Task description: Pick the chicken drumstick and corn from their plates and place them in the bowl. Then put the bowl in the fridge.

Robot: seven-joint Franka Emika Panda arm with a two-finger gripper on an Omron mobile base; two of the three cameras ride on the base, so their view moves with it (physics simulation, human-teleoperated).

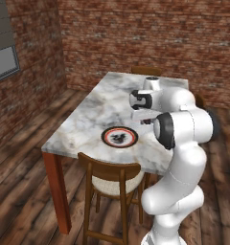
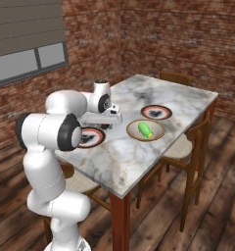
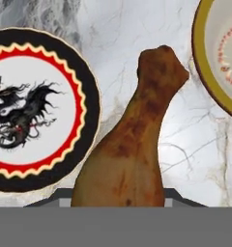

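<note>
Reddish-brown lumpy chicken drumstick (image 3: 132, 149) clamped in the end effector (image 3: 119, 200), hanging above bare marble between two dishes. Round flat plate with red ring, black rim and dark-patterned pale centre (image 3: 28, 108) to one side, brown-rimmed tan bowl (image 3: 212, 62) to the other. Short bright green corn cob (image 2: 145, 130) lying inside that bowl. Second matching ringed plate (image 2: 156, 112) just beyond the bowl on the grey-veined marble bench (image 2: 139, 157). Wooden chair (image 1: 112, 184) tucked at the bench's near edge.
</note>
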